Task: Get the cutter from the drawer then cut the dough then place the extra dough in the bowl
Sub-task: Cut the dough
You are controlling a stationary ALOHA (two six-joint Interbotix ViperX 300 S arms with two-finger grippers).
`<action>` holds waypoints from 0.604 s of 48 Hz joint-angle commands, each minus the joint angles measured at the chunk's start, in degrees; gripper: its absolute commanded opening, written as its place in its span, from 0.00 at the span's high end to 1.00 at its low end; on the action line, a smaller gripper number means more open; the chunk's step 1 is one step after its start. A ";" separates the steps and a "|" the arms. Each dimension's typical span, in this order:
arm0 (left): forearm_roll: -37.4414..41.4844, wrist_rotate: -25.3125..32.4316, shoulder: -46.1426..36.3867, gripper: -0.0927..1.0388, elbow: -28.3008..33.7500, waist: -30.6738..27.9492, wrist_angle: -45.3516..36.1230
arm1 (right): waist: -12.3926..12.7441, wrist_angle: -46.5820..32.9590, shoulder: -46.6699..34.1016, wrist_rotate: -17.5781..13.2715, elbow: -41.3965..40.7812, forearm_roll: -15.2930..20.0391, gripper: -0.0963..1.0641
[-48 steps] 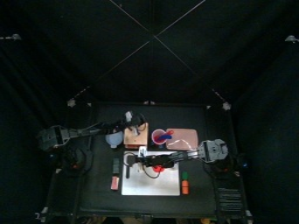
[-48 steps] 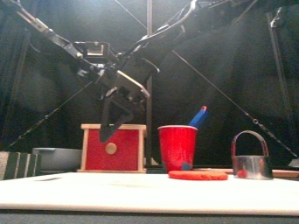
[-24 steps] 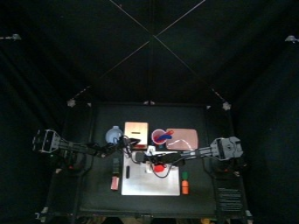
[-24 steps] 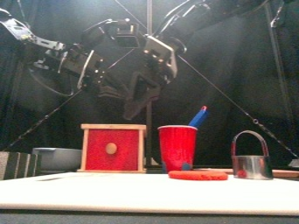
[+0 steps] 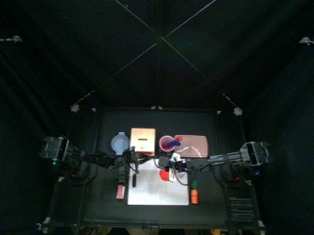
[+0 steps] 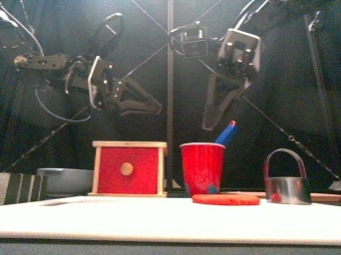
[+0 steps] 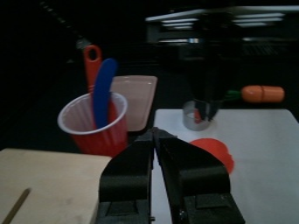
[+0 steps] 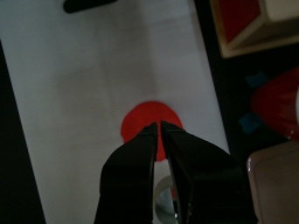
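White board (image 6: 160, 215) on a black table (image 5: 105, 124), curtains (image 5: 157, 55) behind.
Dough (image 8: 149, 122) lies mid-board, well below the empty, closed jaws of the right gripper (image 8: 160, 131) and left gripper (image 7: 156, 138).

- Bowl (image 6: 64, 179): sitting at 9 o'clock of the wooden box (image 6: 130, 167), its 3 o'clock end disappearing behind it.
- Red cup (image 6: 202, 167): showing only the tip of a blue knife (image 6: 226, 131) in the front view (the red knife (image 7: 90, 63) is hiding there).
- Dough (image 8: 140, 121): lying partly under the tips of the right gripper (image 8: 160, 131).
- Orange toy (image 5: 194, 193), at 4 o'clock of the board (image 5: 160, 193): appearing to be a carrot.
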State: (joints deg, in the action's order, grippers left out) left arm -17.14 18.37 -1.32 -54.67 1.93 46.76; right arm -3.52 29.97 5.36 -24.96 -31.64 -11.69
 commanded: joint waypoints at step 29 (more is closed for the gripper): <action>6.50 -0.79 3.25 0.49 1.93 -0.44 0.62 | 0.97 6.06 7.12 0.97 -8.26 4.75 0.20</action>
State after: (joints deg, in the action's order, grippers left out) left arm -10.81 17.58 2.99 -53.44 1.49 46.76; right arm -2.81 35.42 10.55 -23.99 -40.17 -6.86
